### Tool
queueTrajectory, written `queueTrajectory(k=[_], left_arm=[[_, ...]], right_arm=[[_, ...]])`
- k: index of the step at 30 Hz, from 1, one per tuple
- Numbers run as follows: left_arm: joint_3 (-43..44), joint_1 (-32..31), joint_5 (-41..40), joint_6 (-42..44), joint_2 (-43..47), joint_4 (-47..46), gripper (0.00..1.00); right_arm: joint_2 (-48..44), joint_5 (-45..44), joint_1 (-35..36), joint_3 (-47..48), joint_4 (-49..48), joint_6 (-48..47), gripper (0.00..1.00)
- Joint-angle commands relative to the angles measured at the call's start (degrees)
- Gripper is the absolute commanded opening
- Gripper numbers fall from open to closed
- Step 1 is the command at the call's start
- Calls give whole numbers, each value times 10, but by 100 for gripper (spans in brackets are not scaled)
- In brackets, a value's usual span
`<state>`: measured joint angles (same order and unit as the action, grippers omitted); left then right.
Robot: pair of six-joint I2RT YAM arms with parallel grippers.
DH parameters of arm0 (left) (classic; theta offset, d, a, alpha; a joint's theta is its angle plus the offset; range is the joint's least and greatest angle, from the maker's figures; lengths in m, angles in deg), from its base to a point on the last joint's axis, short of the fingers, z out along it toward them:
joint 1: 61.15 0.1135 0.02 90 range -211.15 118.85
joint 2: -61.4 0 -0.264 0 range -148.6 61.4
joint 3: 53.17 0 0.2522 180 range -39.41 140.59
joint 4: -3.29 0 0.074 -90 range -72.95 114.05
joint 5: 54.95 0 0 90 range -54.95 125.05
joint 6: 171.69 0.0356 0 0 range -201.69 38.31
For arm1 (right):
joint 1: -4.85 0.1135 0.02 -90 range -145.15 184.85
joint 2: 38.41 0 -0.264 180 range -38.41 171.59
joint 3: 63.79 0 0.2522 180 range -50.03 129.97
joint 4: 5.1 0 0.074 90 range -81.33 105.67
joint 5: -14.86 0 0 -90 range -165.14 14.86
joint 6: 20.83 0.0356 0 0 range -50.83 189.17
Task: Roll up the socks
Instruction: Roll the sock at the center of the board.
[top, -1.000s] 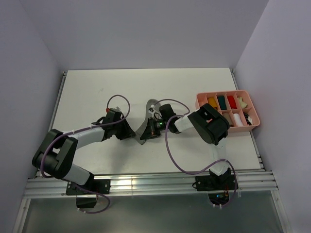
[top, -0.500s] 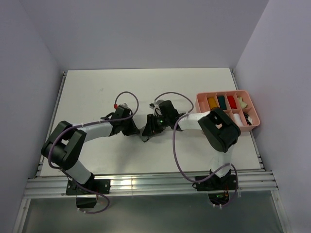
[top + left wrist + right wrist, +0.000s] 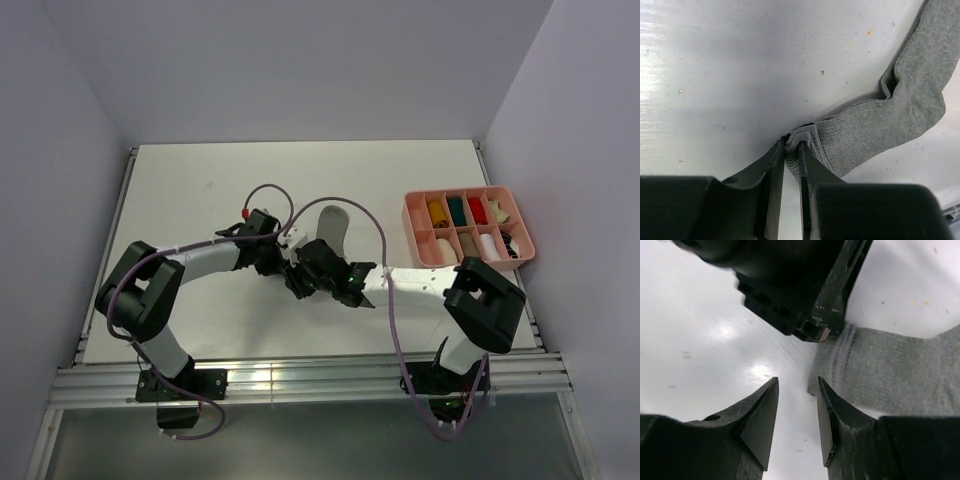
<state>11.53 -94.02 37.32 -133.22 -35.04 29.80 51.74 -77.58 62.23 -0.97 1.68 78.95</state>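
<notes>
While my left gripper (image 3: 791, 148) pinches the near end of the grey sock (image 3: 890, 115) against the white table (image 3: 740, 60), my right gripper (image 3: 797, 390) hangs just beside it, fingers parted and nothing between them. The sock lies in the middle of the table, its body trailing away from both arms and kinked partway along. The pink tray (image 3: 410, 215) of small rolled bundles (image 3: 476, 208) sits well apart, near the right edge.

I judge the roll has barely begun: only a small bunched fold shows at the pinched end. To do this step well, I would bring the open right fingers down over that same end beside the left ones. I would then close on the full thickness of the fabric and turn both wrists together, so the roll starts tight and even. Pulling too hard would likely drag the whole sock across the smooth surface instead of winding it. The two grippers are crowded together, so contact between them is the risk I would watch.
</notes>
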Motion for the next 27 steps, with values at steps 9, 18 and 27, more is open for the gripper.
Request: queueTrajectory(k=[9,18,27], left_arm=[[2,-7,-48,49,-50,96,21],[7,-7,-44,56,-55,102,21],[1,-6,-33,38,-33,105,25]], right_arm=[[97,-113,29,29,-6,-74,43],[153,-127,41,30,8,-73,43],[176,-145,55,20,22,-41,0]])
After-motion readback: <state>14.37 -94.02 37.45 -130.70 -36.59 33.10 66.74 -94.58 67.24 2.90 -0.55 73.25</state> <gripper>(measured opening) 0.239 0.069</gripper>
